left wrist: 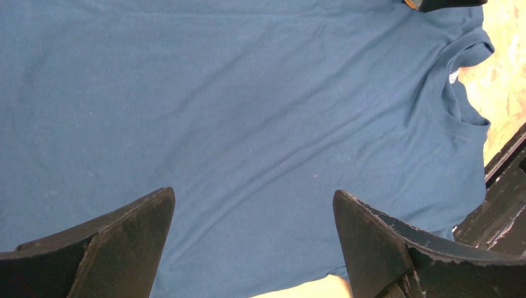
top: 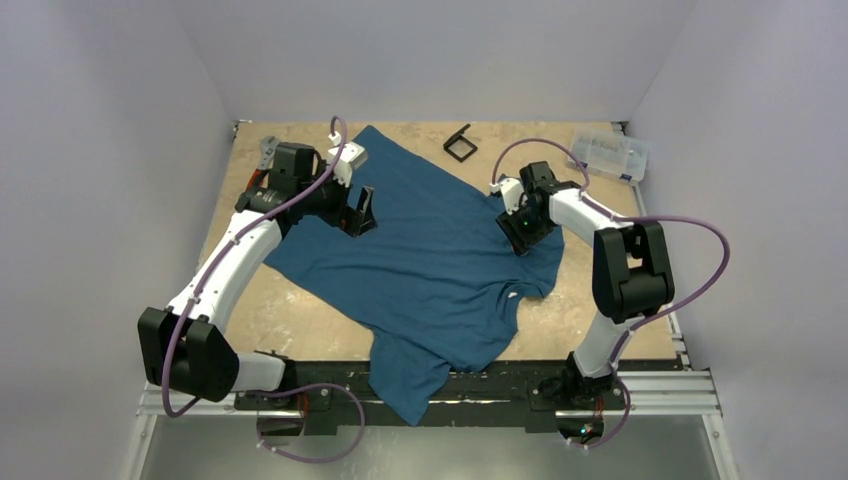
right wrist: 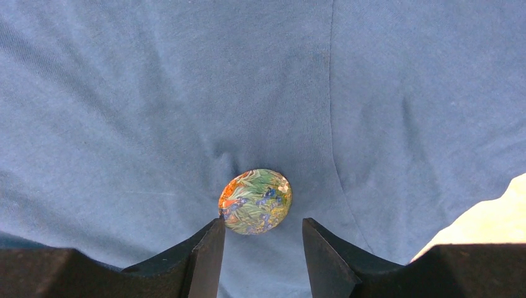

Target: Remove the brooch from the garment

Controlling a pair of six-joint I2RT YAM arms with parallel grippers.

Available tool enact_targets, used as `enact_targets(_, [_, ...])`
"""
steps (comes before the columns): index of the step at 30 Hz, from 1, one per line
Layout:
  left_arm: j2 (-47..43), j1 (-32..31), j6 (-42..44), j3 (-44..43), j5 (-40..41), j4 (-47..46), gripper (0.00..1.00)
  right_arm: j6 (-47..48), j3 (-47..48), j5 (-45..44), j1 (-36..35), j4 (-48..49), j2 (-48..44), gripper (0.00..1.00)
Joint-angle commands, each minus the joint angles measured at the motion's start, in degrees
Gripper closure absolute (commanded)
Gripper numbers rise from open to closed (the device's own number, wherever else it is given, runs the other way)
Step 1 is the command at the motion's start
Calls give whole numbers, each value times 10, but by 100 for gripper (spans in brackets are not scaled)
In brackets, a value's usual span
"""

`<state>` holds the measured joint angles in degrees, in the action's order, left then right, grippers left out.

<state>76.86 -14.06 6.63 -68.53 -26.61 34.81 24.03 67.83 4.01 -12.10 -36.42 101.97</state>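
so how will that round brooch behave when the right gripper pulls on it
The brooch looks rigid and glossy, so it may slip between the right gripper fingers. The shirt already puckers around it, so the soft cloth will probably lift with it.

A robotics lab test cell: bare white enclosure walls (top: 120,150) around a worn chipboard tabletop (top: 290,310), bolted cabled arms.

even overhead light, soft shadows, wrist views sharp

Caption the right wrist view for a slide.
Right gripper open just short of a round, multicoloured brooch lying on the blue garment.
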Motion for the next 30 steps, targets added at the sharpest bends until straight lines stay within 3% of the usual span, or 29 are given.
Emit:
enact_targets(1, [-11,-4,-6,1,0,-18,0,31,9,12,-4,10,7,48])
enact_targets(13, [-12,-3,-8,0,6,-16,0,58,21,42,-6,-13,22,41])
enact_targets(22, [-11,-3,-3,-4,-3,-11,0,69,41,78,-5,-29,31,66])
enact_targets(30, [-11,-6,4,11,-59,-45,0,93,55,160,-1,-79,21,87])
